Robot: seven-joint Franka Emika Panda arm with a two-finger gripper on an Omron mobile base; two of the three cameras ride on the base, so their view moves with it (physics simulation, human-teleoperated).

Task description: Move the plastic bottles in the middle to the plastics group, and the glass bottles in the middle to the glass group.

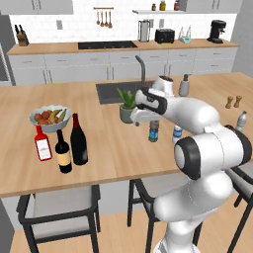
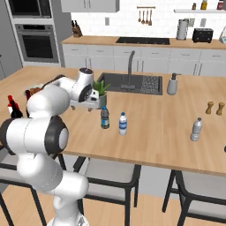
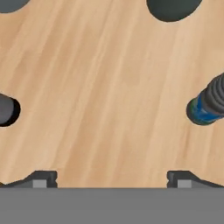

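Claw [image 3: 109, 177] wide open, holding nothing; blue-label bottle [image 3: 205, 105] beside it, label text unreadable.

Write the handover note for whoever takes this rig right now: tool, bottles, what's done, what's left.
Tool: open, empty, above the counter near the plant pot.
Tall wine bottle: stands beside the red bottle and the tan-label bottle; that part looks done.
Clear water bottle: mid-counter, next to a darker blue-label bottle, not held.
Pale grey bottle: far right, near the pepper mills.
Left: carry the water bottle over to the pale grey bottle.
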